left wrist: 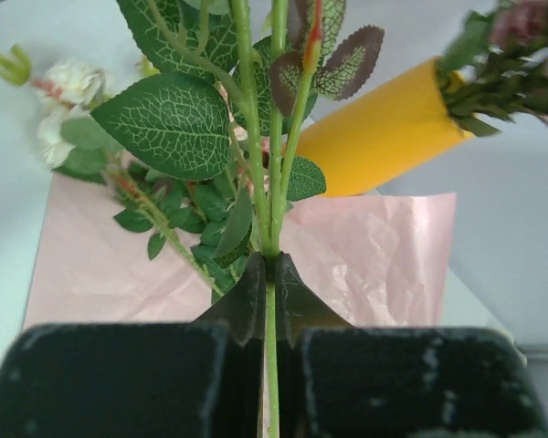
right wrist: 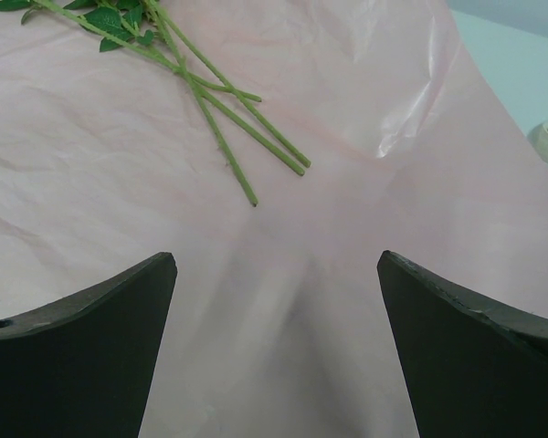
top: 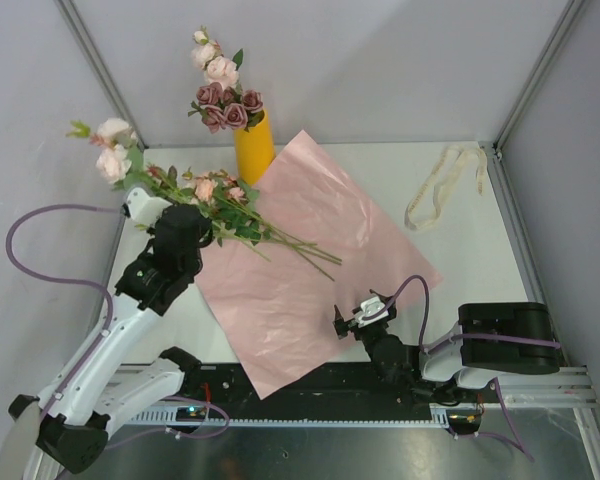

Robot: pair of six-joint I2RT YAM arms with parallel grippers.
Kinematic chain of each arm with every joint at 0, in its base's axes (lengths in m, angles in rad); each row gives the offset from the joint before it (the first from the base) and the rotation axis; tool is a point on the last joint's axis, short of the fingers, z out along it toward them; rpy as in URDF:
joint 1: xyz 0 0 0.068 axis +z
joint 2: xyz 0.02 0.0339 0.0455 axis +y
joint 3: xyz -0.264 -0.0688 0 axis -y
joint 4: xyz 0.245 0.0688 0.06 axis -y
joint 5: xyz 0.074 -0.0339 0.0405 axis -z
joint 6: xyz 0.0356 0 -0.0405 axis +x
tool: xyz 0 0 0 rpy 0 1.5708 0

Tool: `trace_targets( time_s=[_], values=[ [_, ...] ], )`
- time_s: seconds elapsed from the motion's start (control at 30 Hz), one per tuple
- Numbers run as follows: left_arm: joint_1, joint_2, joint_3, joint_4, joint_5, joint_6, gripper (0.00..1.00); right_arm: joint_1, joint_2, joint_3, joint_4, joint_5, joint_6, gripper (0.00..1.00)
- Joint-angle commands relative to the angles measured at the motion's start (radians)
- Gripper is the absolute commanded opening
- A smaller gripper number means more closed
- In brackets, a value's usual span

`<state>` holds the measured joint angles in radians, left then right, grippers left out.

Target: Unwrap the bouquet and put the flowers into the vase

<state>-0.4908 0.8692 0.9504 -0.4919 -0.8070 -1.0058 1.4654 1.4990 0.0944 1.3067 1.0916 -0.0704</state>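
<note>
The bouquet lies unwrapped: its pink paper (top: 320,270) is spread flat on the table, with a few leafy flowers (top: 242,218) across its far left corner. The yellow vase (top: 253,148) stands behind the paper and holds mauve and pink roses (top: 224,105). My left gripper (top: 193,228) is shut on a thin green stem (left wrist: 272,228) of a flower whose cream-pink blooms (top: 113,150) point far left. In the left wrist view the vase (left wrist: 384,132) shows up right. My right gripper (top: 358,318) hovers open over the paper (right wrist: 283,237), short of the stem ends (right wrist: 256,146).
A cream ribbon (top: 442,185) lies loose at the table's far right. Grey enclosure walls with metal posts close in the table on three sides. A purple cable (top: 50,240) loops out left of the left arm.
</note>
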Motion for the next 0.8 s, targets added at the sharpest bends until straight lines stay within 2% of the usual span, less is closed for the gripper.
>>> trace_targets(
  time_s=[0.0,0.17,0.3,0.37,0.43,0.57,0.7,0.77],
  values=[
    [-0.006,-0.027,0.067,0.256,0.125,0.410,0.00,0.009,-0.009,-0.003,0.164,0.024,0.021,0.99],
    [-0.006,0.029,0.126,0.539,0.416,0.680,0.00,0.009,0.000,0.004,0.163,0.015,0.028,0.99],
    [-0.007,0.166,0.278,0.616,0.596,0.910,0.00,0.011,-0.021,0.002,0.158,0.050,0.050,0.99],
    [-0.008,0.229,0.342,0.653,0.643,1.001,0.00,0.009,-0.054,0.000,0.132,0.040,0.073,0.99],
    [-0.008,0.288,0.384,0.729,0.652,1.062,0.00,-0.008,-0.088,0.011,0.048,0.000,0.122,0.99],
    [-0.006,0.425,0.489,0.856,0.672,1.174,0.00,-0.097,-0.168,0.064,-0.227,-0.143,0.293,0.99],
    [0.020,0.560,0.608,0.921,0.728,1.223,0.00,-0.245,-0.295,0.156,-0.577,-0.364,0.526,0.99],
    [0.038,0.615,0.649,0.957,0.777,1.229,0.00,-0.332,-0.338,0.181,-0.684,-0.470,0.589,0.99]
  ],
)
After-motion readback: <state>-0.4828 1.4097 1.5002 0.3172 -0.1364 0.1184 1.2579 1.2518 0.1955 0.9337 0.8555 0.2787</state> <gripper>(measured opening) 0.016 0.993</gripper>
